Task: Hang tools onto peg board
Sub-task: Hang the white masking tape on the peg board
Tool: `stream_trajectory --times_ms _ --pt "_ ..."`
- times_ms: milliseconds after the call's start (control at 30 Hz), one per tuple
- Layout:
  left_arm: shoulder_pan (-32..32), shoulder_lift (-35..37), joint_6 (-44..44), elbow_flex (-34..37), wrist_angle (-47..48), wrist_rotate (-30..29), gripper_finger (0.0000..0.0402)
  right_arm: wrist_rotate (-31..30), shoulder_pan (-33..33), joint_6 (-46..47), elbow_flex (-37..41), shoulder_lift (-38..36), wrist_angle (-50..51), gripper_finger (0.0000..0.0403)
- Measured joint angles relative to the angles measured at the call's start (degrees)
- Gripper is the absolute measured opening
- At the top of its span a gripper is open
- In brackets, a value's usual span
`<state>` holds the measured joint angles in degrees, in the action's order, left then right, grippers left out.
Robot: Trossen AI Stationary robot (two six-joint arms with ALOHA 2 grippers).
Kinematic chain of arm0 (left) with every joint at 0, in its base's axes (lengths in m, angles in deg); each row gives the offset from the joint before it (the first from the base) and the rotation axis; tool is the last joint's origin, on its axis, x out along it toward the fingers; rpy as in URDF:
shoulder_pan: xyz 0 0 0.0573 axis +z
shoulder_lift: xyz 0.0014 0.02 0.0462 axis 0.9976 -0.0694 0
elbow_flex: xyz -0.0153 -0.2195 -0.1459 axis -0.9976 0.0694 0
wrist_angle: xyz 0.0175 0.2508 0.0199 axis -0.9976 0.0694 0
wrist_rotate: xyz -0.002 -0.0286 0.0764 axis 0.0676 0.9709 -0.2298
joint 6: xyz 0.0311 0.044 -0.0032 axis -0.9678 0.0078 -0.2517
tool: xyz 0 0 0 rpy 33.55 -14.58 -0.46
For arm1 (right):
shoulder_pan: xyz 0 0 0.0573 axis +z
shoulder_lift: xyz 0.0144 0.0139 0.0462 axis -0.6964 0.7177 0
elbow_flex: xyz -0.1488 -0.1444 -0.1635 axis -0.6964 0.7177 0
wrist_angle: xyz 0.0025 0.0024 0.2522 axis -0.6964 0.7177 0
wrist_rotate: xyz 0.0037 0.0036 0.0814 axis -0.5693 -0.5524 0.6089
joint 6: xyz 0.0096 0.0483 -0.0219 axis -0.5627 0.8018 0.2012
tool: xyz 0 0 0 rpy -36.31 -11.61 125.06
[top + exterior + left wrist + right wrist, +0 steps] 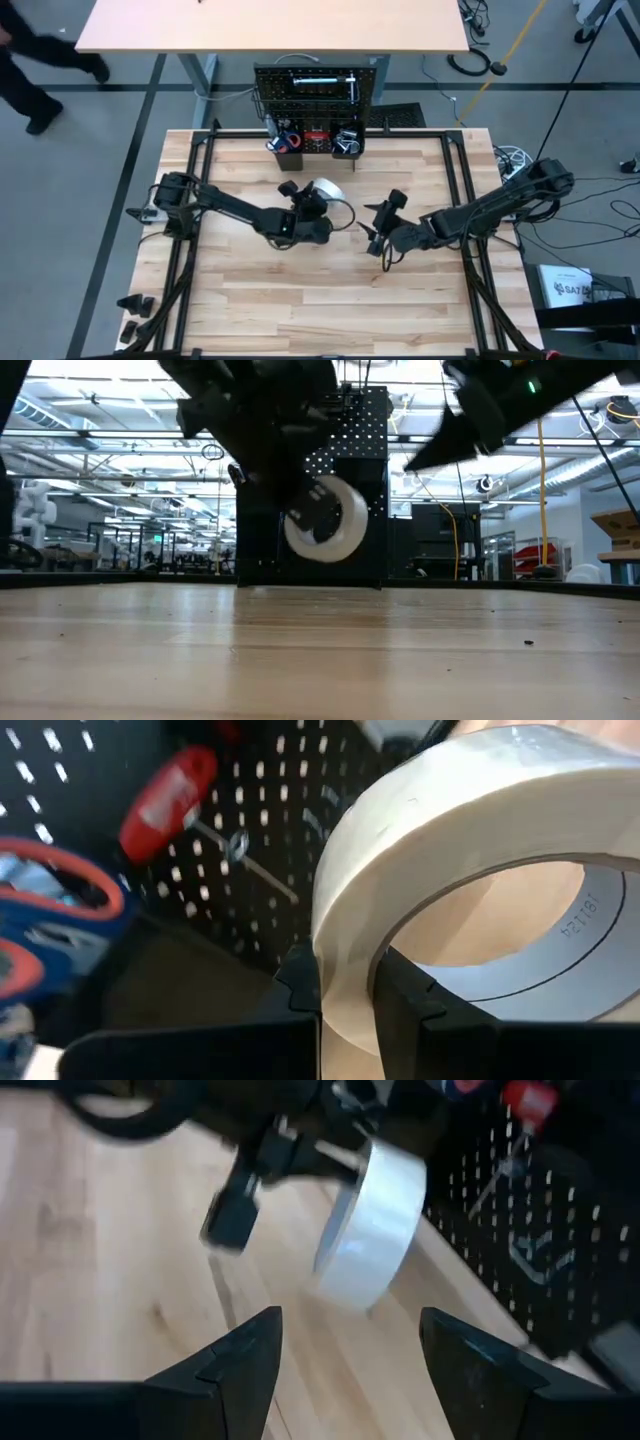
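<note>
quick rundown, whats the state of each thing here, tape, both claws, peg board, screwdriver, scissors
white tape roll: lifted off the table, clamped by its wall
left claw: shut on the tape roll, in front of the peg board
right claw: open, empty, above the table beside the tape
peg board: upright at the far table edge
red screwdriver: on the board
orange-handled scissors: by the board, blurred

The way to the peg board (318, 95) is mostly clear tabletop (320, 300), but the lower edge is blocked by the black bins (315, 142). The middle is crowded by the left gripper (312, 200) holding the white tape roll (328, 518), with the right gripper (378, 225) near.
</note>
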<state>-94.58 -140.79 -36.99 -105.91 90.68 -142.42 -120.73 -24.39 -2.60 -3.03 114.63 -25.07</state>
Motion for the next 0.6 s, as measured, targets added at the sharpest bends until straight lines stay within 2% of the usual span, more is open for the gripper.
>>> stream_trajectory --times_ms 100,167,267,367,433,600 --pt "1.5 -0.85 6.83 -1.68 7.23 2.36 0.0038 0.89 -1.8 3.67 5.63 -2.4 -1.21 0.0228" --pt "2.05 -1.01 9.03 -2.46 8.85 4.33 0.0038 2.82 -4.35 6.36 10.82 -4.96 -6.89 0.0228" --pt "2.91 -1.01 10.43 -3.61 8.37 4.45 0.0038 7.96 -8.9 7.02 19.77 -7.27 -26.19 0.0228" --pt "3.35 -0.96 10.18 -4.23 5.19 4.33 0.0038 9.85 -11.72 6.26 25.73 -6.13 -45.95 0.0228" --pt "3.39 -0.96 8.9 -4.26 3.18 4.21 0.0038 9.87 -12.34 5.96 27.31 -4.83 -49.36 0.0228" --pt "3.27 -0.96 7.45 -4.26 -0.36 4.24 0.0038 11.27 -12.44 6.9 26.18 -0.68 -50.05 0.0228"
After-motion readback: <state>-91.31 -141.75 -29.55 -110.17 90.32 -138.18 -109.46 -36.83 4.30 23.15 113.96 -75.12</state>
